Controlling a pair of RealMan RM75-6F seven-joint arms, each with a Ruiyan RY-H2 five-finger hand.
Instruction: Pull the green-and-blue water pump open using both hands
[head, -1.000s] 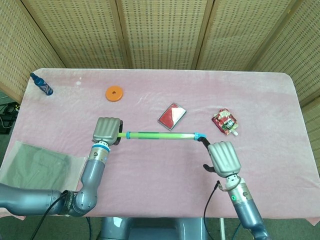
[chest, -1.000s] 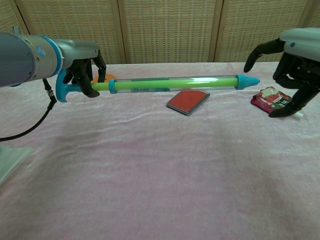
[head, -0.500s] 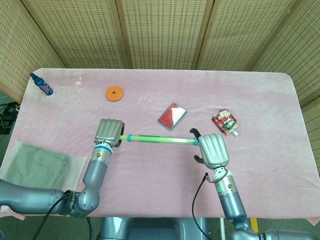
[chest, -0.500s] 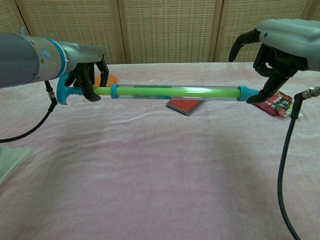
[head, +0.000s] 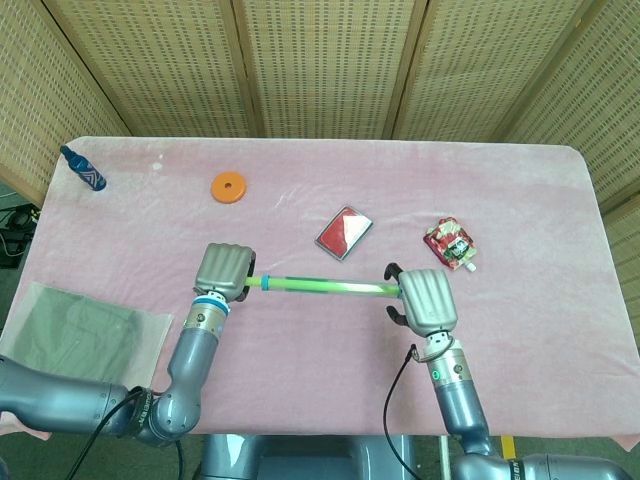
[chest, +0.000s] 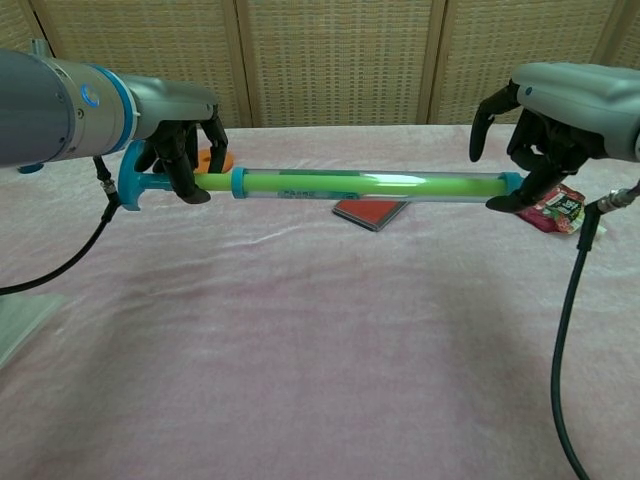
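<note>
The water pump (head: 320, 286) (chest: 370, 184) is a long green tube with blue caps, held level above the pink table. My left hand (head: 224, 270) (chest: 180, 150) grips its blue T-handle (chest: 130, 185) at the left end. My right hand (head: 427, 300) (chest: 545, 125) sits over the blue cap at the right end. Its fingers curve down around the tip and the thumb touches the cap, while the index finger stands raised and apart from the tube. From above, that hand hides the tube's end.
A red flat pack (head: 345, 232) (chest: 375, 211) lies under and just behind the tube. A red snack pouch (head: 450, 243) (chest: 555, 210) lies by the right hand. An orange disc (head: 229, 187), a blue bottle (head: 83, 168) and a grey-green bag (head: 80, 330) lie to the left.
My right hand has come in from the right to the tube's blue end cap. The left hand has carried the pump slightly rightward.
</note>
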